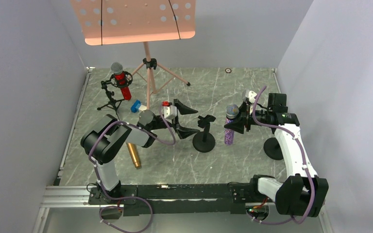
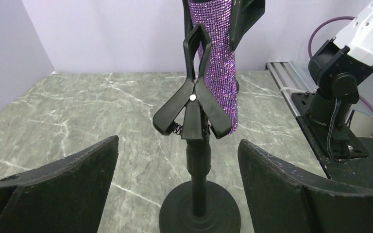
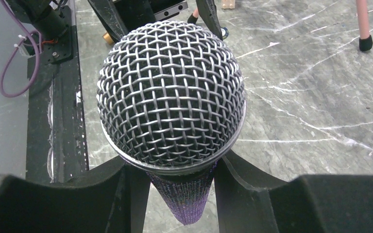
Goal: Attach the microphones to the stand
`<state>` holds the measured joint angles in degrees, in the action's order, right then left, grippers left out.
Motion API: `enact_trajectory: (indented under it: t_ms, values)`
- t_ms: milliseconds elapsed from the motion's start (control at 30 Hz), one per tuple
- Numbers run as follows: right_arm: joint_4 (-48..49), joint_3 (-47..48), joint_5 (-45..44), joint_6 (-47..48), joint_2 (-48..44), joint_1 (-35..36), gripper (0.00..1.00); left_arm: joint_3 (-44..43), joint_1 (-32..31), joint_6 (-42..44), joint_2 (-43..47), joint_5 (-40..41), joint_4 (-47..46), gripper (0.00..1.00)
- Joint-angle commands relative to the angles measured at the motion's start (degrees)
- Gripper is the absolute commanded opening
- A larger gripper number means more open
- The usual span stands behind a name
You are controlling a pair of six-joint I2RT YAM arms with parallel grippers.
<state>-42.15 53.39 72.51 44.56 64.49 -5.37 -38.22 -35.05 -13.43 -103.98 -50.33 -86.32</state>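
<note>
Clamping the purple microphone (image 1: pixel 228 135) upright are the right jaws (left jaws gape wide, touching nothing).

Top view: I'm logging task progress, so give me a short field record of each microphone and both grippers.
red microphone: upright in tripod mount, back left
purple microphone: upright, held by right gripper beside clip stand
gold microphone: lying on table by left arm
left gripper: open, empty, facing clip stand
right gripper: shut on purple microphone
</note>
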Motion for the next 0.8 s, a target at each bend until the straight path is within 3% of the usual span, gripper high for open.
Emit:
enact_trajectory:
  t_ms: [0, 400, 767]
  values:
    - [1.46, 0.84, 3.61, 1.29, -0.76, -0.35, 0.06, -2.31, -1.16, -1.26, -0.35, -2.18, -8.33, 0.96]
    - [1.57, 0.75, 3.87, 1.02, -0.93, -0.8, 0.06, -5.24, -3.58, -2.02, -1.75, -2.66, -8.69, 0.91]
    - [1.21, 0.85, 4.13, 1.23, -1.11, -1.03, 0.06, -6.47, -3.5, -2.05, -1.56, -3.52, -4.02, 0.6]
